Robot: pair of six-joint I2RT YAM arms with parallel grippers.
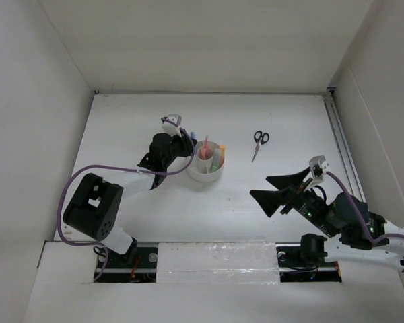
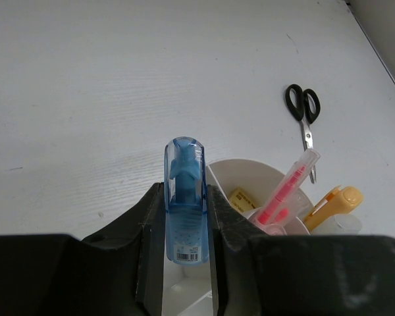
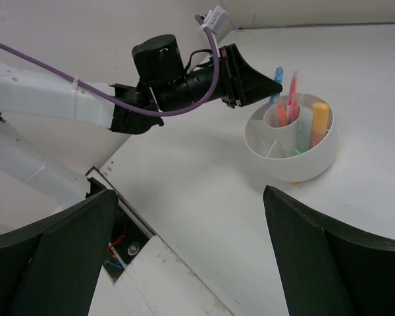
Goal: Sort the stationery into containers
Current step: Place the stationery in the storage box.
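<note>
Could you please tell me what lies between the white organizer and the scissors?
Nothing: in the top view, that stretch of table is bare between the organizer and the scissors.

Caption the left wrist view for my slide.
Left gripper shut on a blue marker over the white organizer, pink pens and orange marker inside, scissors on the table beyond.

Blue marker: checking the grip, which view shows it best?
Left wrist: the blue marker sits close-up, pinched in the left gripper. Top view shows a blue speck by the organizer; right wrist only its tip.
</note>
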